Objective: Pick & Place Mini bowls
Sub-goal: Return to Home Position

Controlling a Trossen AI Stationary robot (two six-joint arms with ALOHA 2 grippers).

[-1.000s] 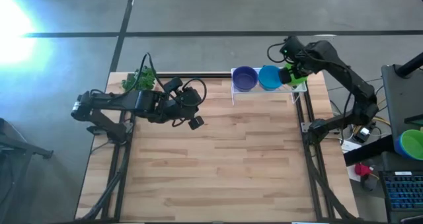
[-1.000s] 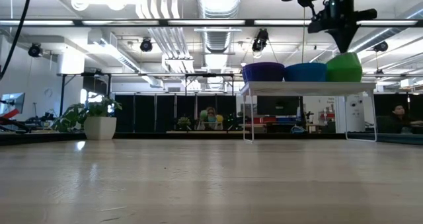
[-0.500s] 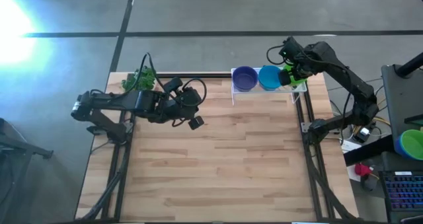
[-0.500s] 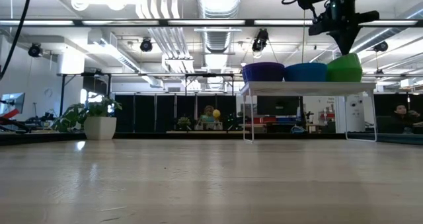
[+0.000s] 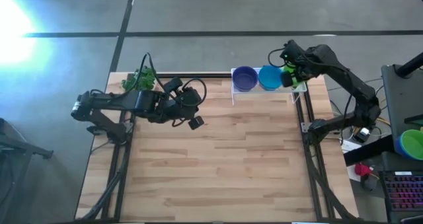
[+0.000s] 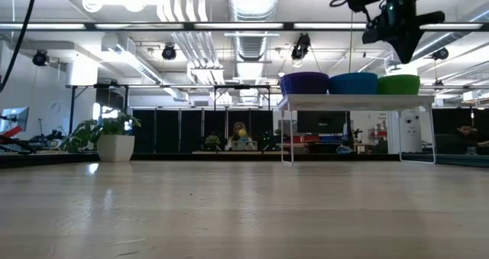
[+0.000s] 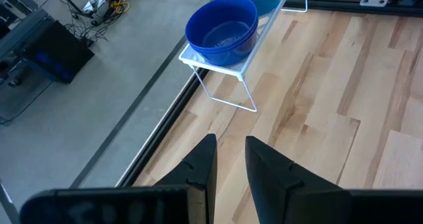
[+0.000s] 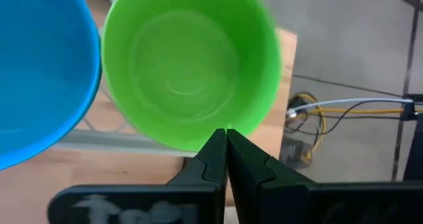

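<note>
Three mini bowls sit in a row on the white wire rack at the table's far right: purple, sky blue and green. All three rest level on their bases. My right gripper is shut and points down just above the green bowl's right rim. The low view shows a small gap between them. My left gripper is open and hovers over the table's far left part, away from the bowls.
A leafy toy plant in a white pot stands at the far left corner. Another blue and green bowl lies off the table to the right. The wooden table has free room in its middle and near part. People show in the room behind.
The green bowl was tilted under my right gripper with one rim raised. It now sits level on the rack. My right gripper has shifted slightly and stands clear above the bowl.
</note>
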